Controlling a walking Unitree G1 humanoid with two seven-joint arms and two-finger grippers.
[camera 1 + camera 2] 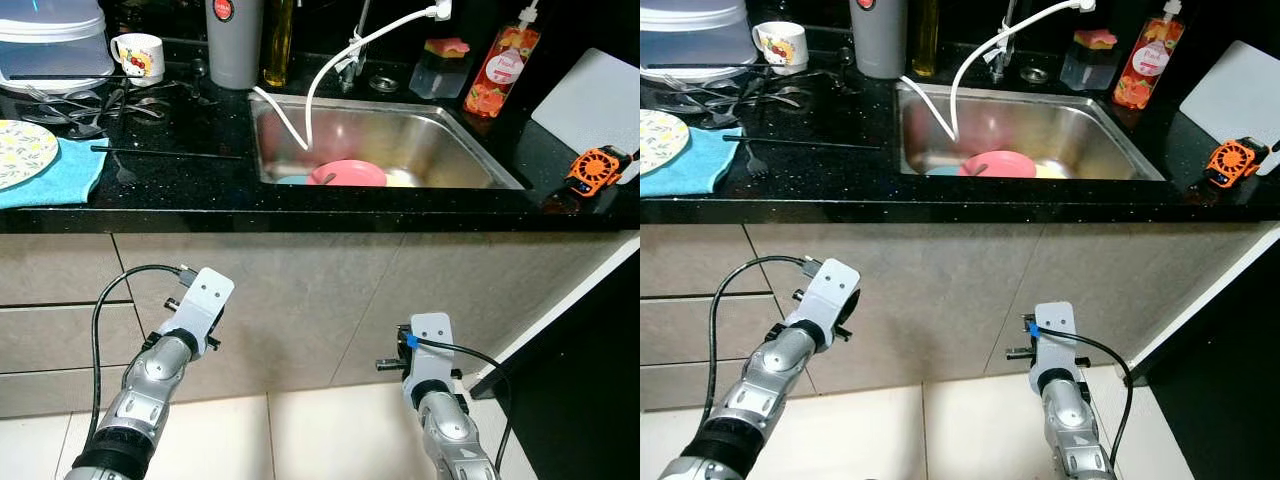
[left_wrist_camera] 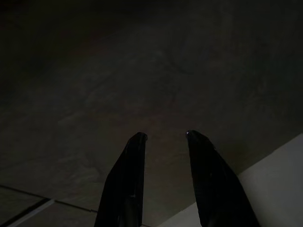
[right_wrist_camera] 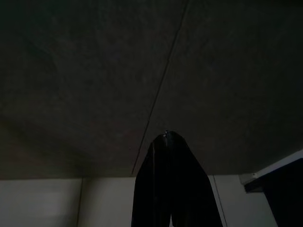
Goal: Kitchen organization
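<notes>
Dishes, chiefly the pink bowl [image 1: 346, 173], lie in the sink [image 1: 470, 150] set into the tabletop [image 1: 190, 175], above and ahead of both low-hanging claws: left claw [image 2: 163, 137] released, right claw [image 3: 166, 135] clenched on nothing and slightly nearer.

Two silver, ribbed metal arms of the humanoid robot, each capped by a pale grey wrist plate; a black cable loops off the left arm [image 1: 150, 385], another trails from the right arm [image 1: 445, 420] past a blue tag; long, tapering black fingers [image 2: 128, 184] on both
</notes>
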